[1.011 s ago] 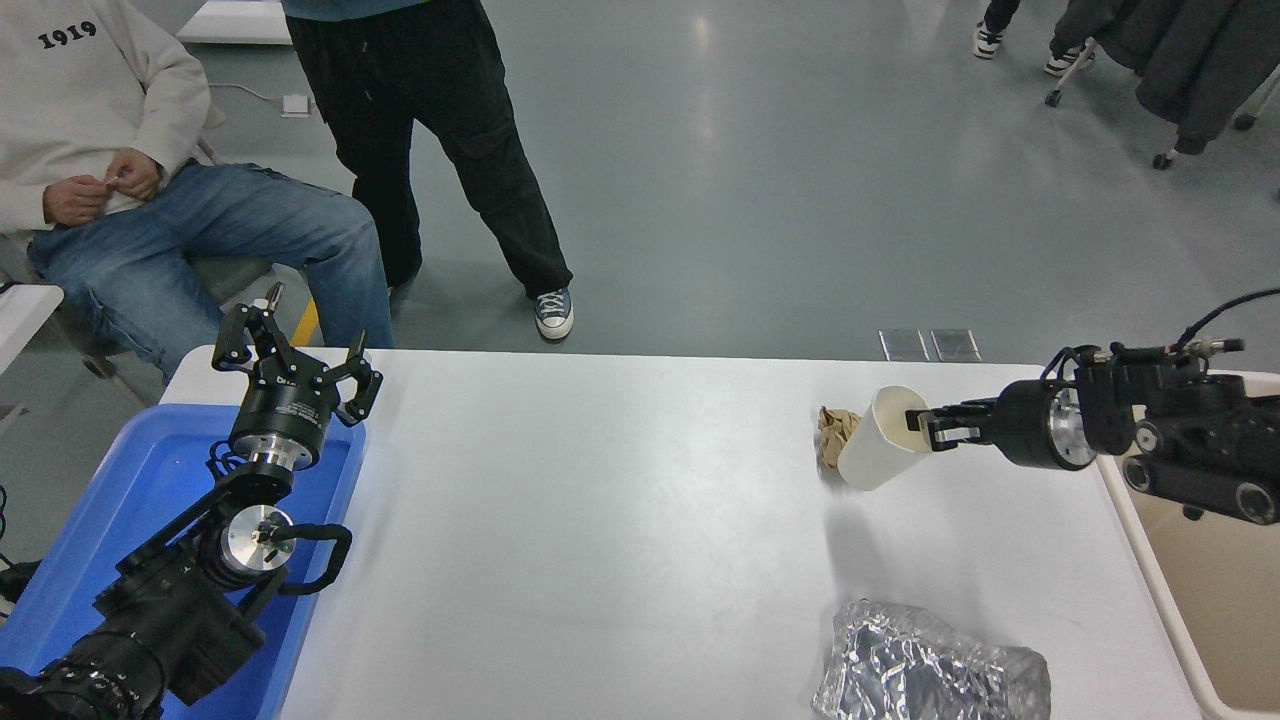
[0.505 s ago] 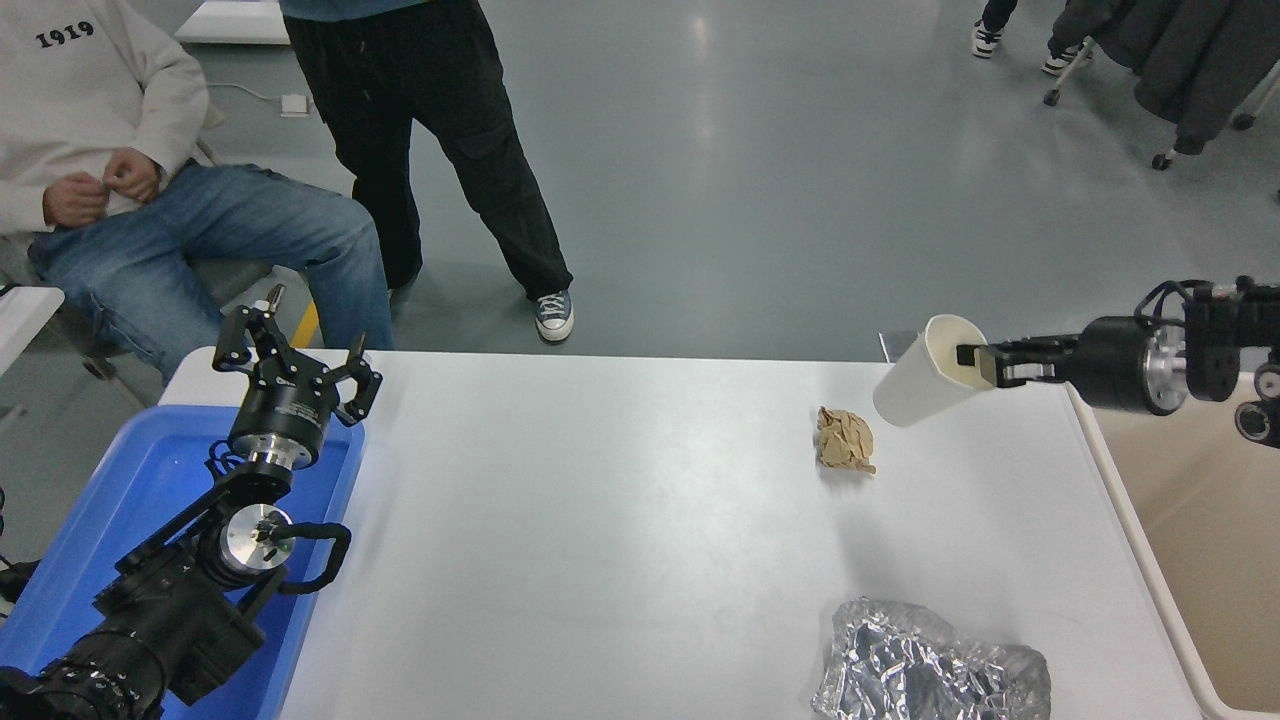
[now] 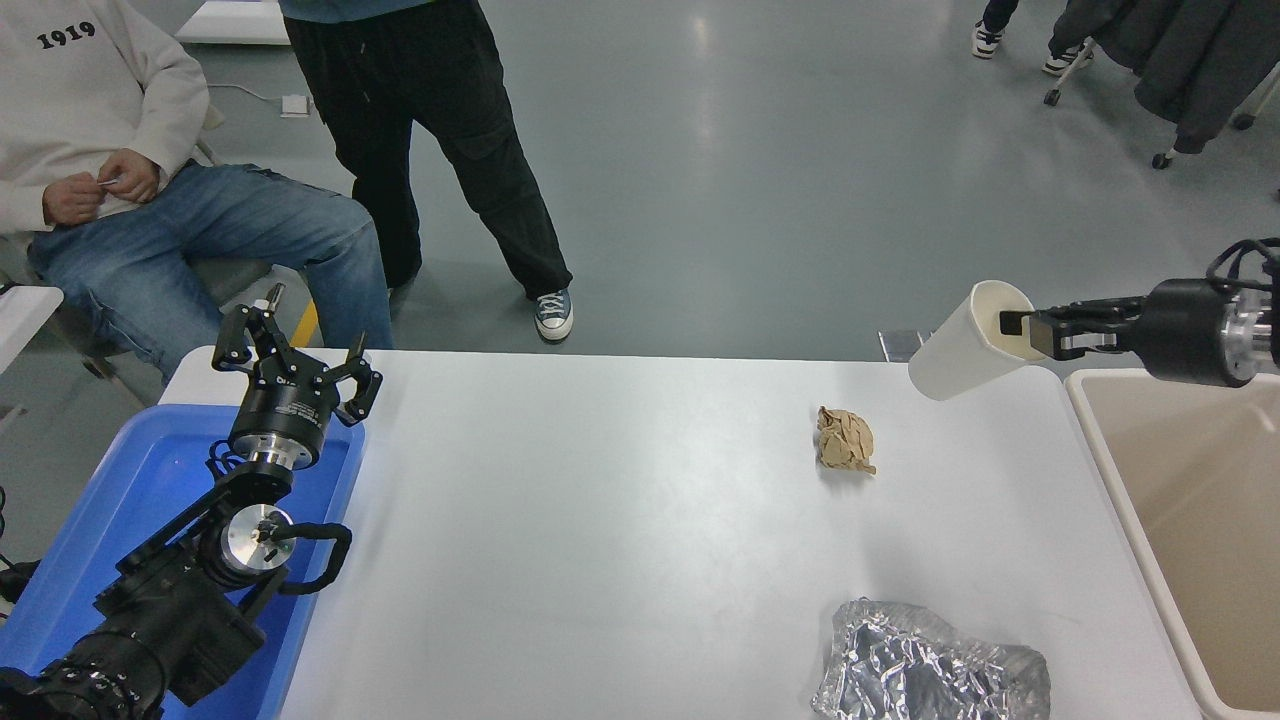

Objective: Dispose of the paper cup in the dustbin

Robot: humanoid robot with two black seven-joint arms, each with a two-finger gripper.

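Up at two o'clock, the right gripper (image 3: 1022, 329) pinched the cup (image 3: 962, 344) by its rim, holding it tilted above the table (image 3: 600, 520), just left of the bin (image 3: 1190, 520). The left gripper (image 3: 292, 358) sat open over the tray (image 3: 90, 540) at nine o'clock.

On the white table (image 3: 620, 520) you see a crumpled brown paper ball (image 3: 845, 440), with crinkled silver foil (image 3: 925, 665) at the near edge. A blue tray (image 3: 130, 480) sits at the left. Three people (image 3: 150, 190) occupy the far side.
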